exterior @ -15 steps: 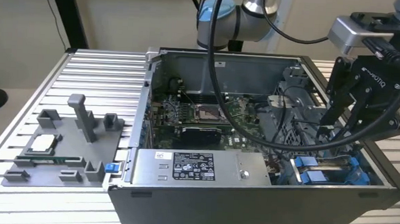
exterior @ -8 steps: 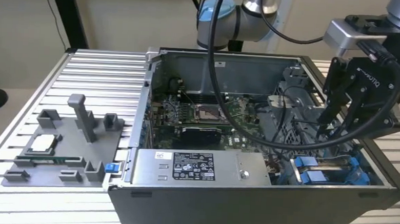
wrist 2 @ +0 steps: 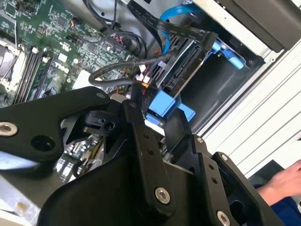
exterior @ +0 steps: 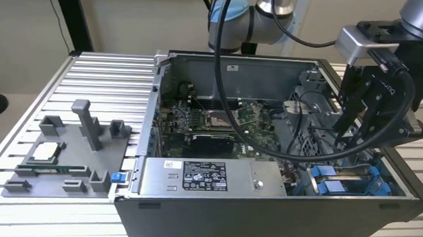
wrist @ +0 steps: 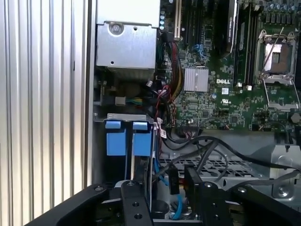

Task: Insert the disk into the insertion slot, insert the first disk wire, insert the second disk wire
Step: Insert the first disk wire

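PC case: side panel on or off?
Off. In the exterior view the computer case lies with its open side up, and the motherboard and power-supply box are exposed inside.

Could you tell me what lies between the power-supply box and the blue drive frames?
In the first wrist view, coloured wires on a small connector lie in that gap.

You see two blue frames (wrist: 116, 136) side by side against the case (wrist: 92, 56) wall. The one nearer the motherboard (wrist: 211, 70) seems to hold the disk (wrist: 142, 143), with black cables (wrist: 202, 140) alongside.
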